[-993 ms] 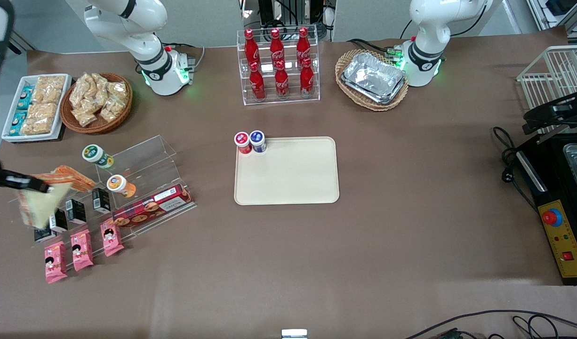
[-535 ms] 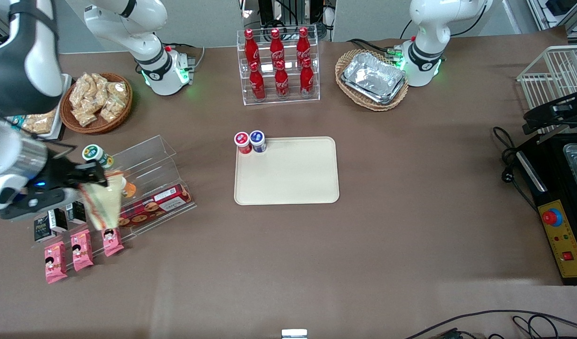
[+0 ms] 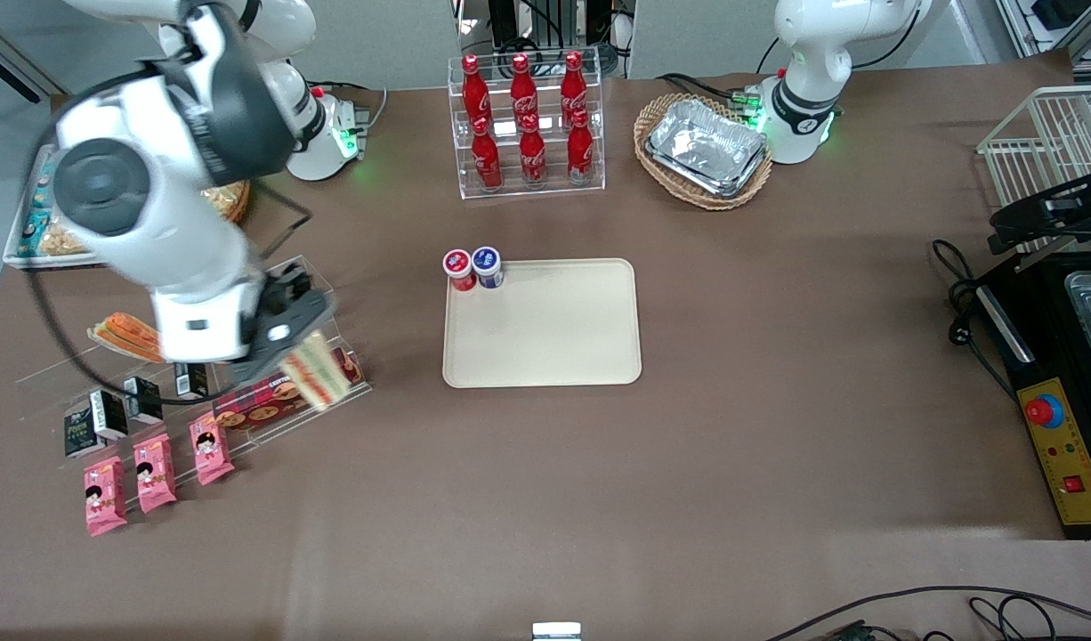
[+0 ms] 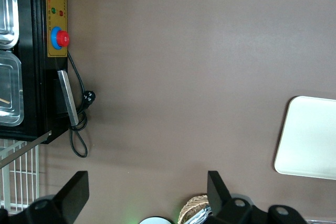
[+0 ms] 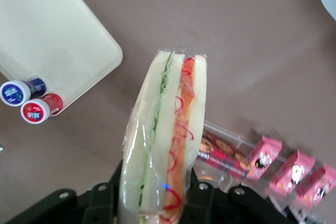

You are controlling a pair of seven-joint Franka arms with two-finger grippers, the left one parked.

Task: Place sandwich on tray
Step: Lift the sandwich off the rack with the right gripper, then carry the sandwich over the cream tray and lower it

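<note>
Six cola bottles [image 3: 523,116], two cups [image 3: 474,267], one tray [image 3: 563,338], three pink packets [image 3: 154,458], one cookie box [image 3: 261,405]. One gripper [image 3: 292,352], above the rack [image 3: 310,285], clamps one sandwich [image 3: 319,374]; one orange sandwich [image 3: 123,336] lies on it.

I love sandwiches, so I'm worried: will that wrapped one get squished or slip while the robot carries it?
The sandwich looks soft: pale bread in thin clear wrap, so a hard squeeze would probably dent it. The shiny wrap may be a bit slippery. The tool holds it by one end above the clear snack rack, so it seems light and may sag or wobble slightly.
</note>
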